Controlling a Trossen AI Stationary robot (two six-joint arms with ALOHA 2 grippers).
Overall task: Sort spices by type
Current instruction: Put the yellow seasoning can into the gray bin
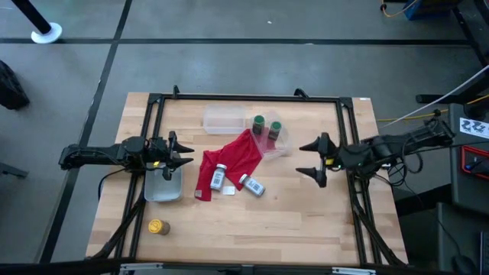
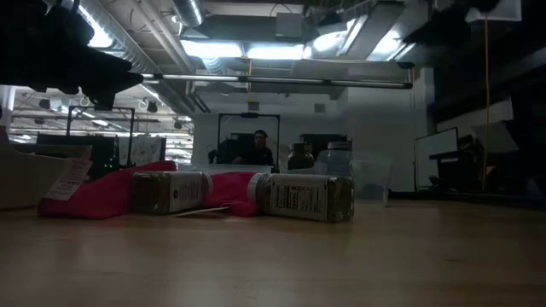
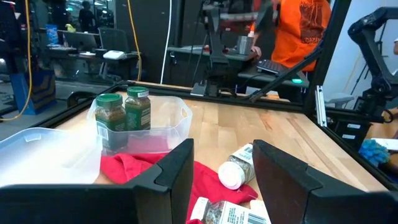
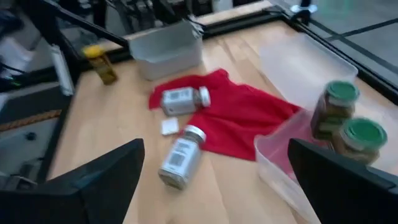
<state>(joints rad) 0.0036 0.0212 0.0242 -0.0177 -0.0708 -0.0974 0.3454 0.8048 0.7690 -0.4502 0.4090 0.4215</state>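
Two green-capped jars stand upright in a clear tub on the far middle of the table. Two silver-grey jars lie on their sides at the near edge of a red cloth. The first rests on the cloth, the second on the wood beside it. A yellow jar stands near the table's near left corner. My left gripper hovers open left of the cloth, fingers pointing right. My right gripper hovers open right of the tub, fingers pointing left.
A second clear tub sits under my left gripper. A flat clear lid or tub lies at the far side, beside the green-capped jars. A small white scrap lies between the silver-grey jars. A black frame borders the table. People show in the room behind.
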